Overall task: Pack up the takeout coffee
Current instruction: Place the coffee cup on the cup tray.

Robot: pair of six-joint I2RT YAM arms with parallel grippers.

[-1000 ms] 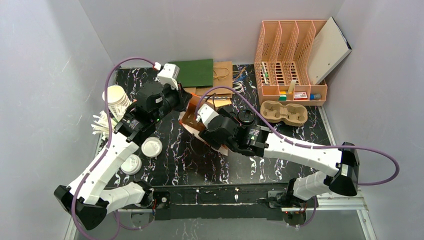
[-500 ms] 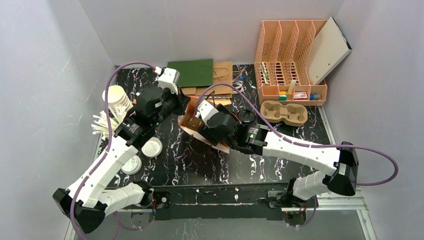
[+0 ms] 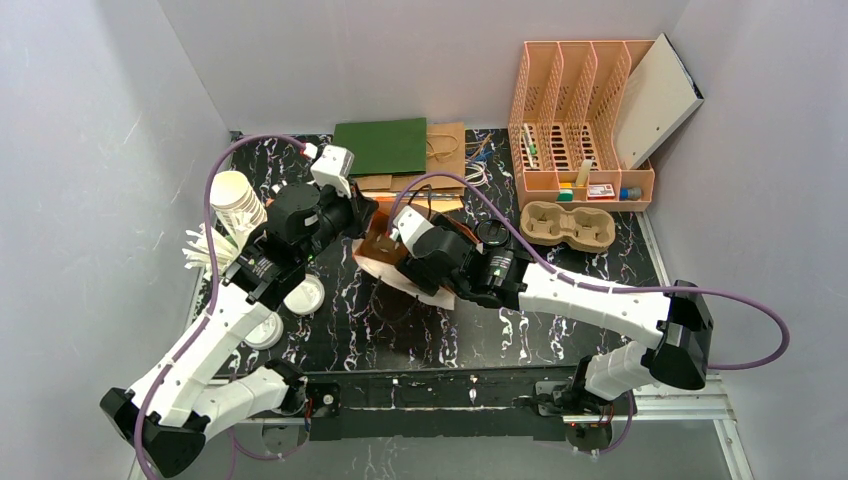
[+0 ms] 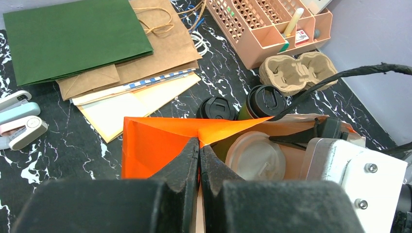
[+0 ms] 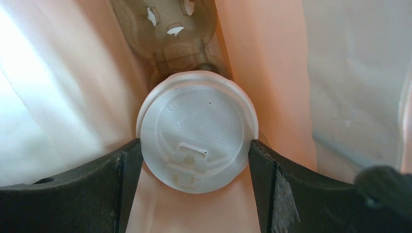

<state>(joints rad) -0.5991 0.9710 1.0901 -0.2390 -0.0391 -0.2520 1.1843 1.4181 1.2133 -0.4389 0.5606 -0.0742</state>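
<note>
The top camera is looking down from above the near edge over the whole tabletop (image 3: pixel 470 340). The left wrist camera is facing past the left gripper (image 4: pixel 199 145) toward the far right corner. The right wrist camera is staring closely into the orange bag (image 5: pixel 272 73); both wrist views are sharing its white-lidded cup (image 5: pixel 197 128).

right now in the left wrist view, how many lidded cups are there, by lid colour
black-lidded cups: 2
white-lidded cup, inside the orange bag: 1
total: 3
</note>
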